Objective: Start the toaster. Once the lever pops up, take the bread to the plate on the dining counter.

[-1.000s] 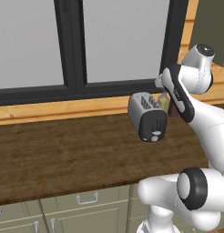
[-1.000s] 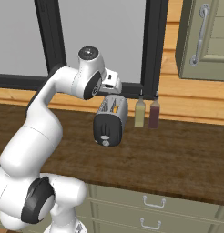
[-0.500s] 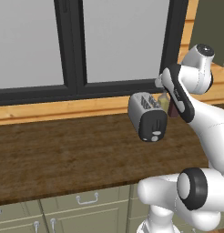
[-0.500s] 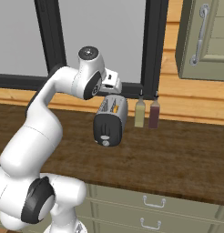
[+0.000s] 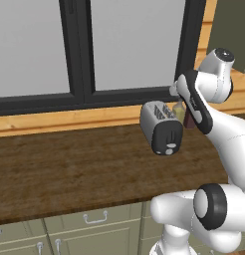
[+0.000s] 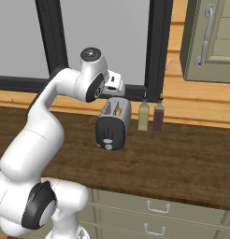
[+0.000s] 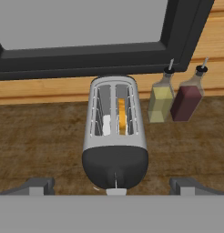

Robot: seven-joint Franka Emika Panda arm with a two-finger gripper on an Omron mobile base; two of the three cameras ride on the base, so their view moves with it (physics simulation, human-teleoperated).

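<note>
The toaster point(image 7: 114, 139) stands on the dark wood worktop point(image 5: 69, 169) below the window point(image 5: 84, 50), its black end panel turned toward the robot. That end carries the lever point(image 7: 115, 178), a thin whitish tab in a vertical slot, so the control faces the side the arm reaches from. In the hand view the bread point(image 7: 122, 117) sits edge-up in the right-hand slot as a narrow orange-tan strip; something pale shows in the other slot, too small to name.

The gripper point(image 7: 112, 185) hovers above the toaster's near end, looking down along it, with its two dark finger tips spread fully apart — one well left of the black panel, one well right — and holding nothing. It is released, most likely because the lever needs a push rather than a grasp, and the wide spread keeps both tips clear of the toaster's body. From the base views the hand hangs just above the toaster's near end, on the side away from the window frame.

Two bottles stand just beside the toaster against the wooden sill: a yellow bottle point(image 7: 160, 102) and a dark red bottle point(image 7: 186, 101). They are close enough to be knocked over.

Judging from this, the first step is done — the lever is down at the bottom of its slot, and the next move is to wait for it to pop up.
</note>
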